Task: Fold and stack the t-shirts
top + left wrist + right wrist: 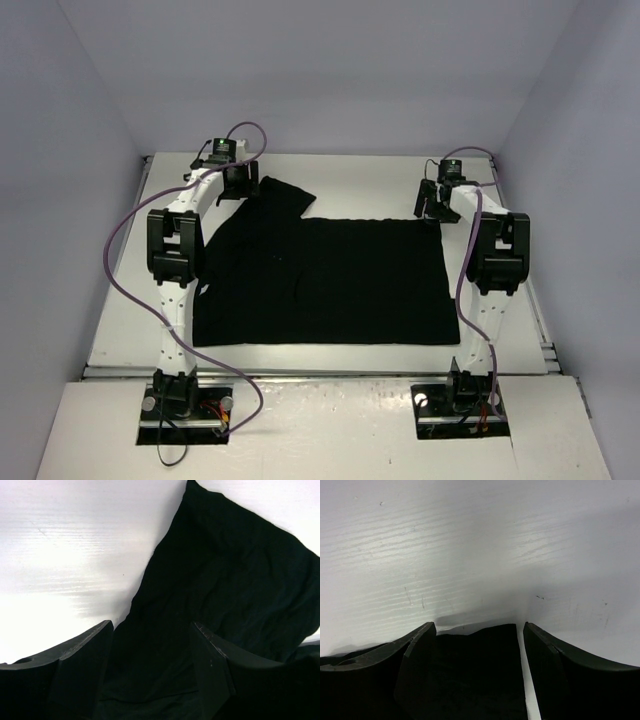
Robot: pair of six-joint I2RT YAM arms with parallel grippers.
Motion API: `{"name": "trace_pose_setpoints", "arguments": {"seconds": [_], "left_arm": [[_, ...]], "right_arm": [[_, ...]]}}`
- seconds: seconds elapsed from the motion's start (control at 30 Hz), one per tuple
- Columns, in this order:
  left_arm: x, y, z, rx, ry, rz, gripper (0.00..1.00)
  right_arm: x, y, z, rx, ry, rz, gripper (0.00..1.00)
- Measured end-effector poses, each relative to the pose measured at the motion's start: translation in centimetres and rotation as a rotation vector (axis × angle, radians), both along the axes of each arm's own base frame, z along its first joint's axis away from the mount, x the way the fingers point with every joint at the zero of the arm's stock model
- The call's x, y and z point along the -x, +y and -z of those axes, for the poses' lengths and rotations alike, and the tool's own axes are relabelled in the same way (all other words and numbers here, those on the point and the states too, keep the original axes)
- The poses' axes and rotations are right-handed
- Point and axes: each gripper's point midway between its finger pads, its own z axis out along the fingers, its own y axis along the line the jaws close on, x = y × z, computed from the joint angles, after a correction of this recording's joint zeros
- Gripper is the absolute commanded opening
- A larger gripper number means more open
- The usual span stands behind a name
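t-shirt (330, 280): black, lying flat, one sleeve out | left pincer (150, 626): spread | right pincer (479, 626): spread over its corner

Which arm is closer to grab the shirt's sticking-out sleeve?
Left. The left pincer, open, hangs right over the sleeve of the black t-shirt. The right pincer sits at the shirt's opposite far corner.

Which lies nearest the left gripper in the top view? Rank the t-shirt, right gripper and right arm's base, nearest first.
1. t-shirt: its sleeve is directly beneath the left gripper, far left.
2. right gripper: across, at the shirt's far-right corner.
3. right arm's base: diagonally opposite, near right.
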Motion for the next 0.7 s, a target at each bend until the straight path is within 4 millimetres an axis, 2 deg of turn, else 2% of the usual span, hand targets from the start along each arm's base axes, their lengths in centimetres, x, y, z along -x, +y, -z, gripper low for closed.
{"name": "trace_pose_setpoints", "arguments": {"seconds": [0.37,0.7], "left_arm": [[0.11,-0.37,-0.08,0.015,0.001,0.019,0.59],[0.14,-0.49,-0.10,0.021,0.002,0.023,0.59]], "right_arm": [[-0.15,-0.88,-0.51,-0.127,-0.018,-0.020,0.67],[0.36,-0.77,-0.27,-0.100,-0.026,-0.069,0.63]]}}
